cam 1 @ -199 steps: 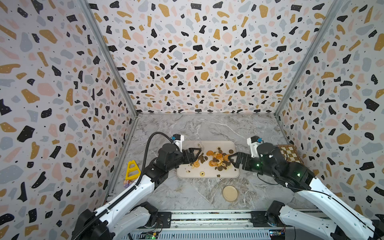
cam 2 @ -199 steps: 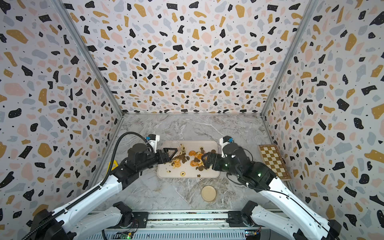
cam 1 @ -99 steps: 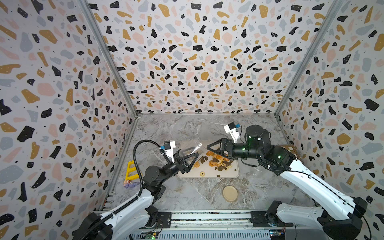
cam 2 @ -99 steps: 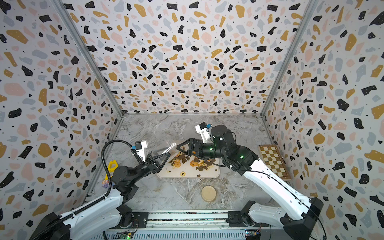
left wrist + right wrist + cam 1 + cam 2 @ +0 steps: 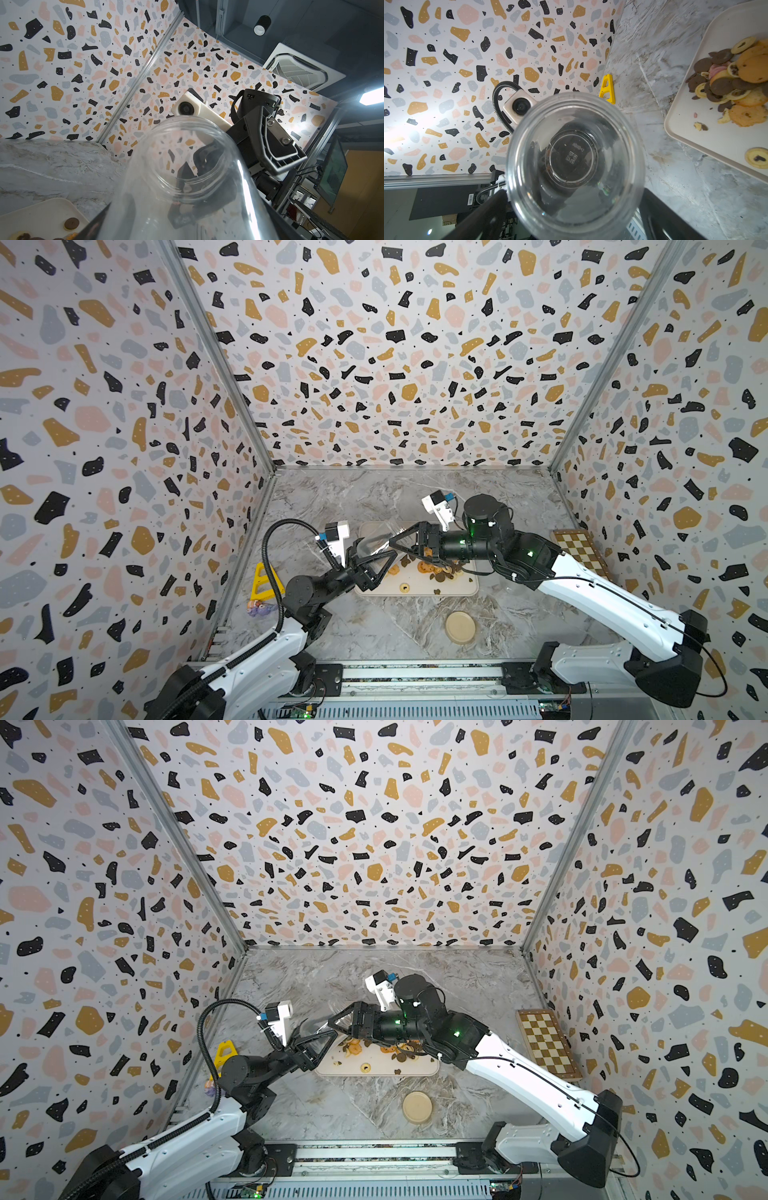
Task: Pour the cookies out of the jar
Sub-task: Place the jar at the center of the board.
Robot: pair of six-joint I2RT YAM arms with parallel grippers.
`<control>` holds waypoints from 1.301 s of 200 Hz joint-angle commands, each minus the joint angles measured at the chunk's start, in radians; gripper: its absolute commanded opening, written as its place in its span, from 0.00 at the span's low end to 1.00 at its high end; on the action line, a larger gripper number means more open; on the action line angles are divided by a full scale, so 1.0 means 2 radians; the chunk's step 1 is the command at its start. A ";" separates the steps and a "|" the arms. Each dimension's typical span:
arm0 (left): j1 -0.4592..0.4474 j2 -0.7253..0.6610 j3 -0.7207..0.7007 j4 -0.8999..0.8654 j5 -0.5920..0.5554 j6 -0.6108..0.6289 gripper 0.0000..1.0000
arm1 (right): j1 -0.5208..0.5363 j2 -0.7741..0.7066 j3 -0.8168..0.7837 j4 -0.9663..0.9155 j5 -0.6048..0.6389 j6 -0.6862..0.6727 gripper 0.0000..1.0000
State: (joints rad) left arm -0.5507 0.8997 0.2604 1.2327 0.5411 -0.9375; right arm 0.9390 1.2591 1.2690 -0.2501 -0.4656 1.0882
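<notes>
Two pincers meet at your jar point(image 5: 374, 541), which hangs clear of the worktop point(image 5: 374, 497), tilted over the left end of the tray point(image 5: 457, 592). Your left pincer point(image 5: 381, 562) is clamped on the jar's base end, its jaws closed against the clear wall. The left wrist view looks along the body to the mouth. Your right pincer point(image 5: 573, 193) sits at the mouth end, with a dark finger point(image 5: 481, 218) on each side of the rim. You cannot tell whether those fingers press the plastic or only flank it.

Look down the mouth in the right wrist view: the jar is empty but for a few crumbs round its embossed base. The cookies point(image 5: 432, 568) lie on the tray, heaped near its middle beneath the right arm's wrist. They are orange, dark brown and pale, some with dark centres. One ring cookie point(image 5: 404, 587) sits apart near the tray's front edge, with a few broken bits nearby.

In front of the tray a round tan lid point(image 5: 460, 626) lies flat on the worktop. A chessboard point(image 5: 579, 551) lies by the right wall and a yellow frame point(image 5: 262, 583) by the left wall.
</notes>
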 commanded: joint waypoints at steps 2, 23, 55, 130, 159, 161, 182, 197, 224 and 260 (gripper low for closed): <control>0.000 -0.008 0.004 0.074 0.014 0.000 0.00 | 0.012 0.017 0.025 0.022 0.010 0.010 1.00; 0.000 -0.011 0.003 0.070 0.016 -0.001 0.00 | 0.017 0.028 0.033 0.028 0.015 0.010 0.99; -0.001 -0.017 -0.002 0.067 0.017 0.000 0.00 | 0.017 0.038 0.036 0.037 0.016 0.013 0.96; -0.005 -0.028 -0.005 0.037 0.021 0.008 0.00 | 0.017 0.054 0.022 0.069 0.005 0.025 0.86; -0.005 -0.042 -0.006 0.000 0.010 0.018 0.00 | 0.020 0.056 0.022 0.072 -0.001 0.027 0.70; -0.005 -0.044 -0.006 -0.004 0.008 0.019 0.00 | 0.021 0.055 0.022 0.072 -0.001 0.026 0.69; -0.005 -0.061 -0.002 -0.060 -0.008 0.040 0.00 | 0.027 0.053 0.025 0.067 0.002 0.022 0.50; -0.006 -0.072 0.004 -0.112 -0.020 0.051 0.00 | 0.030 0.050 0.022 0.064 0.002 0.022 0.46; -0.006 -0.094 0.019 -0.245 -0.074 0.050 0.70 | 0.026 0.040 0.016 0.061 0.013 0.017 0.22; -0.006 -0.108 0.044 -0.374 -0.111 0.066 0.99 | -0.004 0.029 0.016 0.043 0.011 0.010 0.09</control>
State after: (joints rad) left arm -0.5728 0.6895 0.3058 0.7666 0.4465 -0.8501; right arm 0.9634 1.3743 1.2907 -0.1654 -0.4328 1.1366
